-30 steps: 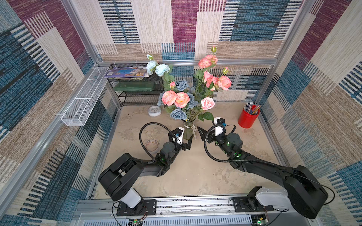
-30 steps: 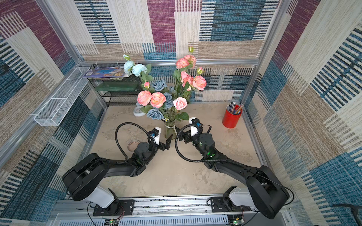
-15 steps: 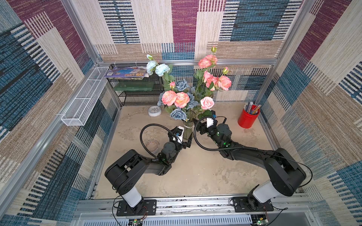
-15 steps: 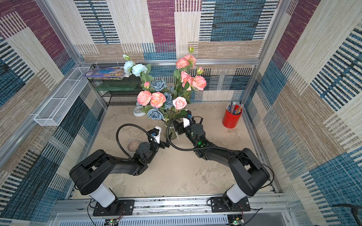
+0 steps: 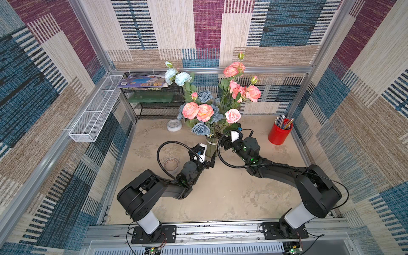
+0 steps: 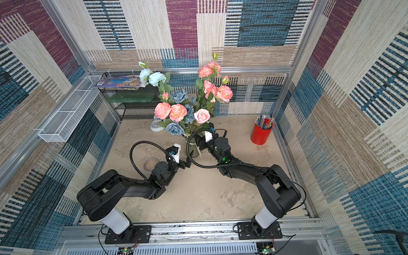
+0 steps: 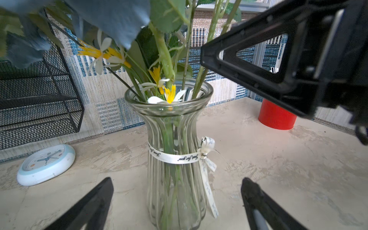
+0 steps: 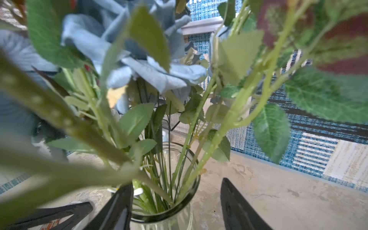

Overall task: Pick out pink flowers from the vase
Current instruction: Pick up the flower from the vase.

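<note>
The clear ribbed glass vase (image 5: pixel 211 147) (image 6: pixel 193 148) stands mid-table, a pale ribbon round its neck (image 7: pixel 175 158). Pink flowers (image 5: pixel 197 111) (image 6: pixel 170 111) rise from it on long green stems (image 8: pixel 196 137), mixed with dusty-blue roses (image 5: pixel 200 129) and aqua-white blooms. My left gripper (image 5: pixel 211 161) (image 7: pixel 177 186) is open at the vase's middle, one finger on each side and both clear of the glass. My right gripper (image 5: pixel 222 141) (image 8: pixel 176 199) is open at the vase's mouth. One finger lies over the rim, the other outside it, with stems between them.
A red pencil cup (image 5: pixel 279 133) stands at the right. A white clock (image 5: pixel 174 125) lies behind the vase's left. A black mesh rack (image 5: pixel 154 103) is against the back wall. A white wire basket (image 5: pixel 97 110) hangs on the left wall. A tape ring (image 5: pixel 170 163) lies near my left wrist.
My right gripper has moved left and forward from beside the vase to its mouth, and its jaws have narrowed. The left gripper has stayed open by the vase.
</note>
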You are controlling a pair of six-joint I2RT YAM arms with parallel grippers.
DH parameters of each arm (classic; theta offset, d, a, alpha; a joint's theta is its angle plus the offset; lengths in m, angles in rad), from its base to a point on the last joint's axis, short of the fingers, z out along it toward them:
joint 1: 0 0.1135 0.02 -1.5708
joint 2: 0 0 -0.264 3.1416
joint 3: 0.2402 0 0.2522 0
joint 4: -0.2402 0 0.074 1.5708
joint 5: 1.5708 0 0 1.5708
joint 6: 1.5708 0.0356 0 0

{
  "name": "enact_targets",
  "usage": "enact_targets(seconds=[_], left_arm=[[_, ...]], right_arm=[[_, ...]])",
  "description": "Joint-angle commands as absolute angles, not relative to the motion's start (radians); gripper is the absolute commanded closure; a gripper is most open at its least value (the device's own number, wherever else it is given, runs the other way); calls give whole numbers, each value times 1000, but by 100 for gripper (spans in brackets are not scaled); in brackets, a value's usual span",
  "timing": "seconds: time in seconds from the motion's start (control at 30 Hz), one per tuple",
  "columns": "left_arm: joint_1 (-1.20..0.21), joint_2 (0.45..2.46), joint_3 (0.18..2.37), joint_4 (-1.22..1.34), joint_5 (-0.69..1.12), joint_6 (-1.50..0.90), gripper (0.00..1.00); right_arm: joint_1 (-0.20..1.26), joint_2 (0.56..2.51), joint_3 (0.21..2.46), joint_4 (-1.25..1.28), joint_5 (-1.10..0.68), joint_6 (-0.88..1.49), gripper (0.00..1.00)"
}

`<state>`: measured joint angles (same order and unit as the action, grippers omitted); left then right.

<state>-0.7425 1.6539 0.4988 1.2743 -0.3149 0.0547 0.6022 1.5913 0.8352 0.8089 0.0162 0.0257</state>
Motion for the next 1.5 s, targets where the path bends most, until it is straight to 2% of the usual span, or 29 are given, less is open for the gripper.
enact_targets(seconds=[0.0, 0.33, 0.53, 0.7, 0.77, 0.97, 1.47], left_arm=[[-742, 1655, 492, 1308, -327, 33, 2], [-741, 1643, 473, 1307, -318, 5, 2], [-742, 1621, 454, 1298, -324, 5, 2], [-742, 1614, 454, 1281, -323, 0, 2], [-742, 1615, 454, 1281, -321, -4, 2], [-742, 1620, 456, 1282, -318, -14, 2], [-742, 1614, 450, 1282, -313, -26, 1]], right_arm=[[607, 1598, 847, 879, -8, 34, 37], [602, 1664, 906, 927, 15, 13, 47], [598, 1687, 934, 915, 10, 23, 69], [600, 1666, 935, 905, 12, 19, 72], [601, 1654, 941, 888, 8, 10, 80], [609, 1619, 952, 854, 21, -24, 91], [622, 1499, 1018, 752, 23, -72, 95]])
